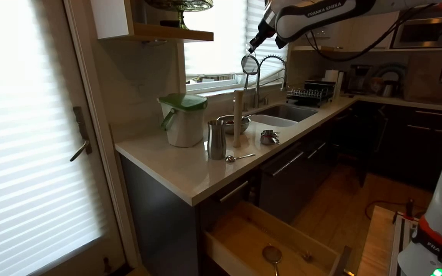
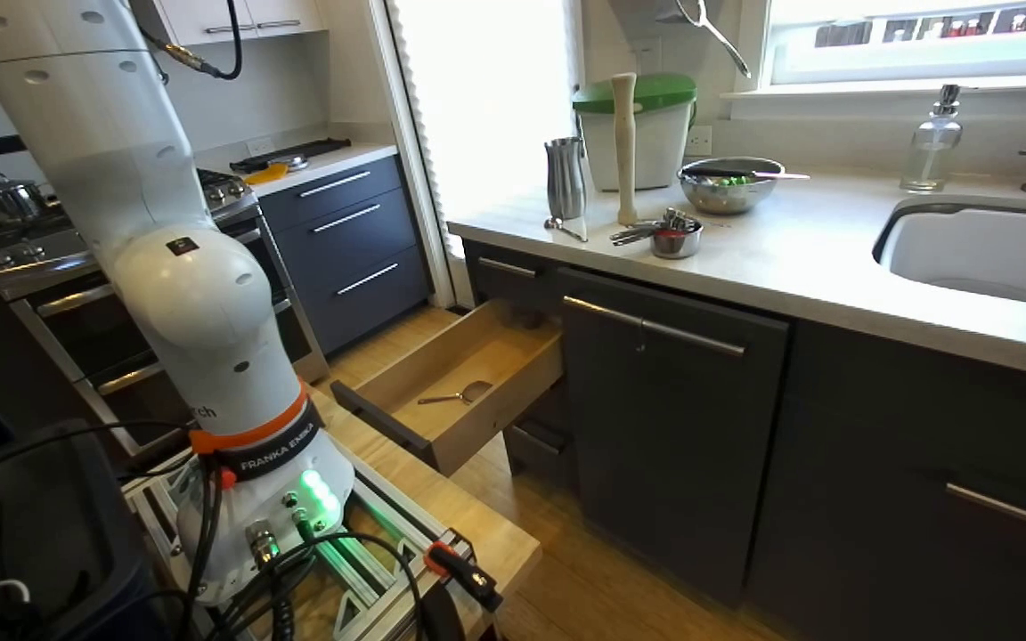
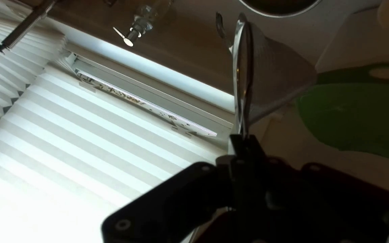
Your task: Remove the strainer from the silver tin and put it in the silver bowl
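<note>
One "FRANKA EMIKA" arm point(image 1: 313, 21), gripper point(image 3: 245, 139) pinching strainer point(image 1: 250, 65), handle point(image 1: 246, 81) down

Strainer point(image 1: 250, 65) apparently above the bowl point(image 2: 724, 197)

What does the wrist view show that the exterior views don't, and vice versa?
Only the wrist view: the strainer side-on, its mesh tapering away from the rim, and a close look at the hand pinching it.
Only the exterior views: the upright silver tin, the measuring cups, the open drawer and the robot arm.
Shared, at least in part: the strainer itself, the window, the green bin lid, and probably the silver bowl, a mere rim in the wrist view.
</note>
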You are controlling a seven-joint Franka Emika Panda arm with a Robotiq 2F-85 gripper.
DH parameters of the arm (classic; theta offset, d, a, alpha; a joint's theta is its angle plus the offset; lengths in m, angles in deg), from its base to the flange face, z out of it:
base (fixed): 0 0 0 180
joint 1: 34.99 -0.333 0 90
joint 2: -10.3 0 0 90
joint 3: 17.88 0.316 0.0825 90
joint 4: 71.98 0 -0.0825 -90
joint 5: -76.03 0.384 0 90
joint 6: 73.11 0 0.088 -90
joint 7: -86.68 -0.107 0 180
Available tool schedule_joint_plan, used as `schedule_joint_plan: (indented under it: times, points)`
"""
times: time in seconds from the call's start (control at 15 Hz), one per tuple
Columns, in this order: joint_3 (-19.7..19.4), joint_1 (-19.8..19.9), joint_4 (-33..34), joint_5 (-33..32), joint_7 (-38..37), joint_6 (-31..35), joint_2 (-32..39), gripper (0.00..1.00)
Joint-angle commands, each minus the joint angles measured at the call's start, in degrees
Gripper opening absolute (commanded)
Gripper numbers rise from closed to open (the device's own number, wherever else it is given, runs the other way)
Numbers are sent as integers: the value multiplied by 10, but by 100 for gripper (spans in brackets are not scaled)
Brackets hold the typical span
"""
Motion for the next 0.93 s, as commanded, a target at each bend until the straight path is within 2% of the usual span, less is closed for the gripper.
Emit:
schedule_joint_plan:
  times: [0.0,0.2,0.4,0.53,0.6,0.67,0.87]
  points:
    - [10,8,-70,92,156,76,-31,1]
    - [-10,-21,-106,168,289,93,-39,1]
    - [-31,-46,-119,231,416,69,-48,1]
    - [-53,-60,-115,250,500,56,-53,1]
    - [-65,-47,-108,270,540,75,-45,1]
    - [-38,-42,-99,238,465,74,-31,4]
    - [-62,-41,-98,255,518,74,-36,4]
